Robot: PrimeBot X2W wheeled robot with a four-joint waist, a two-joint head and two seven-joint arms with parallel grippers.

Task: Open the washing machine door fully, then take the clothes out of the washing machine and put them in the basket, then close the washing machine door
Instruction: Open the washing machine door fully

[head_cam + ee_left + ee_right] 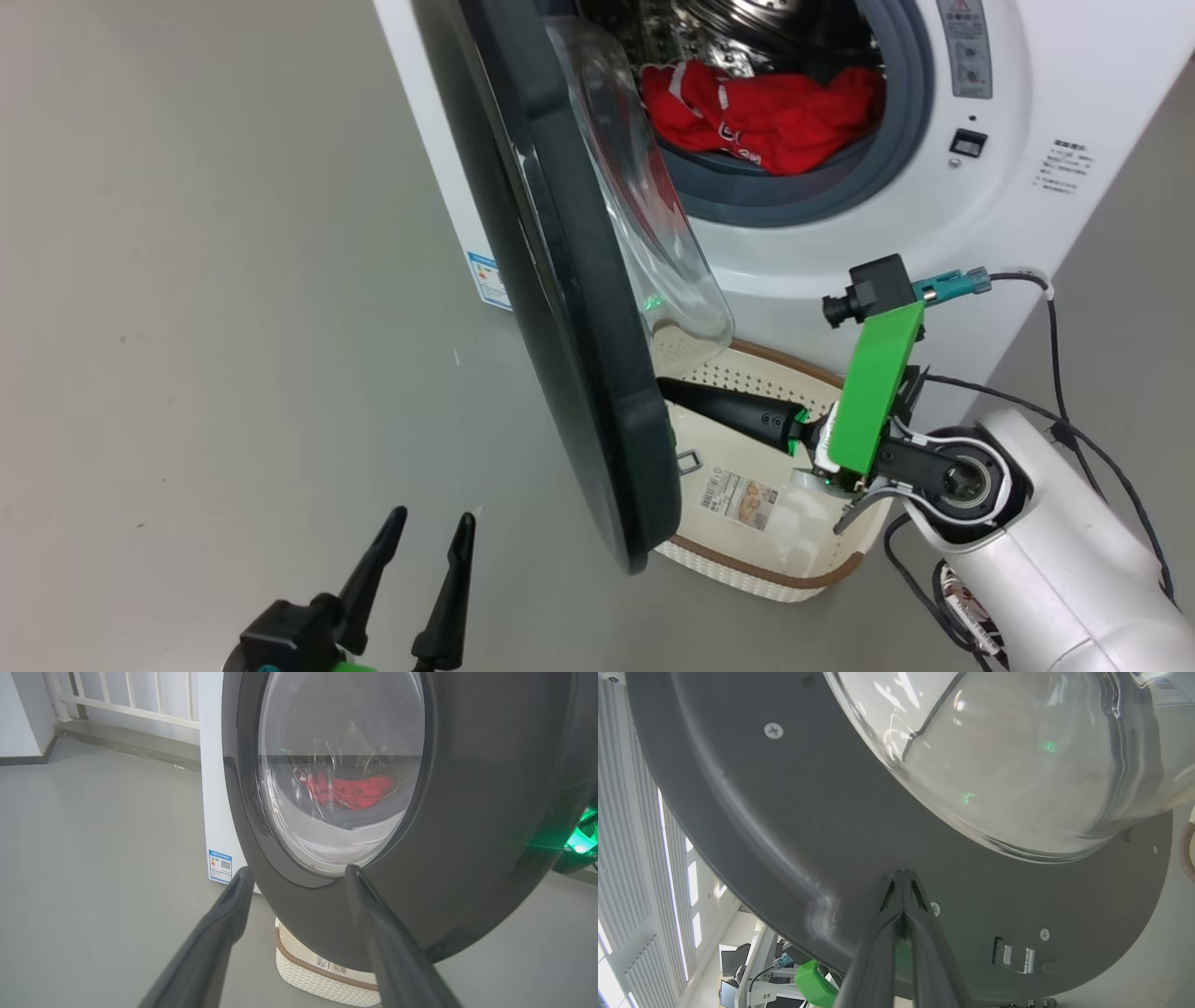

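The washing machine (1027, 215) stands at the top with its door (569, 280) swung partway out, seen edge-on. Red clothes (775, 117) lie in the drum behind the grey gasket. The cream basket (747, 565) sits on the floor below the door, holding nothing. My right gripper (667, 385) is shut over the basket, its tips against the door's inner face (784, 835) just below the glass dome (1017, 765); in the right wrist view the gripper (903, 873) holds nothing. My left gripper (432, 518) stands open on the door's outer side (467, 812), apart from it, fingers spread (298, 870).
Bare grey floor (187, 327) stretches out left of the door. Black cables (1055, 373) hang by my right arm beside the machine. A white railing (117, 700) runs along the back wall. The door latch (1015, 956) sits near the lower rim.
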